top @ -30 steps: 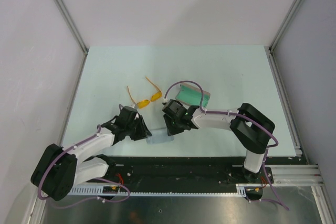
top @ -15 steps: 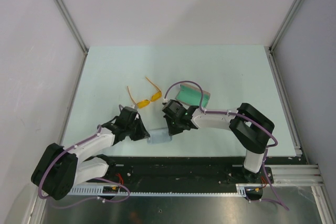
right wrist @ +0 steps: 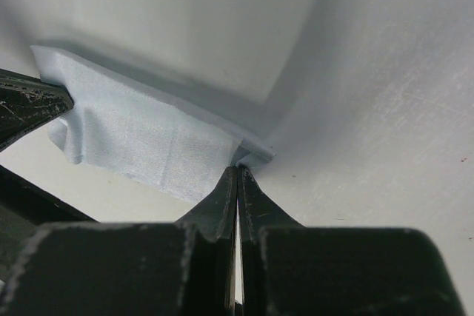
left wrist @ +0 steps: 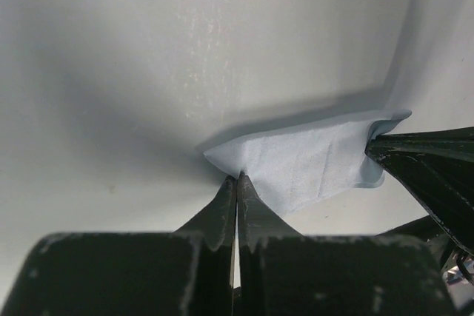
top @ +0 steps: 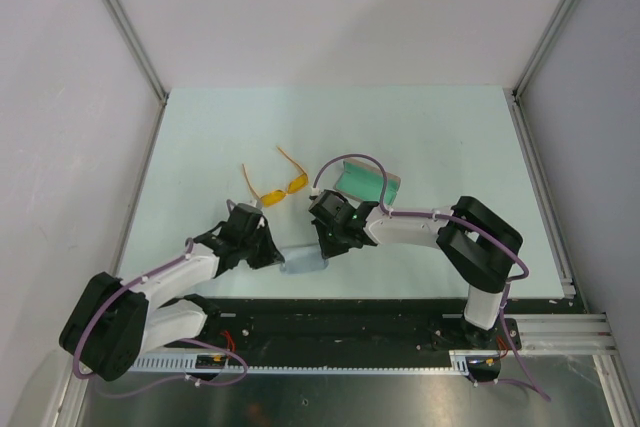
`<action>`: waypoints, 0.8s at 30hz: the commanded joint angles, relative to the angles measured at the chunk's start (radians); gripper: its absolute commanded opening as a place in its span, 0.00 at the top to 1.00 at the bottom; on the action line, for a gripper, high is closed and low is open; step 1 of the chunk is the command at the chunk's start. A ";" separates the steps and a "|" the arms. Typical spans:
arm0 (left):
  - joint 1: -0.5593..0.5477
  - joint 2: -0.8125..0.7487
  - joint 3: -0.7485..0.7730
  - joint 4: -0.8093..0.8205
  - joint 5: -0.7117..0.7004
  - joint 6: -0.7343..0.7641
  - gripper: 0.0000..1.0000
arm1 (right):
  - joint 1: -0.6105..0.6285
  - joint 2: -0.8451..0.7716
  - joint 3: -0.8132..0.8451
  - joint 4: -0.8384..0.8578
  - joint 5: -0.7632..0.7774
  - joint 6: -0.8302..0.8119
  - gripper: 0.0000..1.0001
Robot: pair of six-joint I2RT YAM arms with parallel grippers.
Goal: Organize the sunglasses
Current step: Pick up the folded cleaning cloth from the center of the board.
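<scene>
The sunglasses (top: 283,190) lie left of desk (top: 430,127) centre, arms open toward the far edge. They are judged light and fragile, so grip at the bridge (not the thin arms). The left claw (top: 269,256) and right claw (top: 324,251) each clench a corner of the cloth (top: 300,263) by the near edge. Open room lies toward the far edge.

The pale mint worktop (top: 430,127) carries the orange-lensed sunglasses (top: 296,184) just left of its middle, thin arms unfolded toward the far edge, and close on their right the open, teal-lined case (top: 362,181).
</scene>
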 commanded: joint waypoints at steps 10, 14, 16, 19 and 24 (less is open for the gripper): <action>-0.016 -0.013 0.100 -0.084 -0.032 0.069 1.00 | 0.009 -0.051 0.009 -0.037 0.086 0.014 1.00; -0.019 -0.004 0.155 -0.086 -0.032 0.080 0.99 | 0.006 -0.078 0.009 -0.041 0.103 0.020 1.00; -0.024 0.009 0.186 -0.086 -0.032 0.083 1.00 | 0.004 -0.085 0.011 -0.043 0.112 0.025 1.00; -0.027 0.030 0.223 -0.086 -0.034 0.089 1.00 | -0.004 -0.104 0.012 -0.043 0.123 0.030 1.00; -0.034 0.076 0.288 -0.086 -0.040 0.104 1.00 | -0.027 -0.136 0.017 -0.038 0.149 0.039 1.00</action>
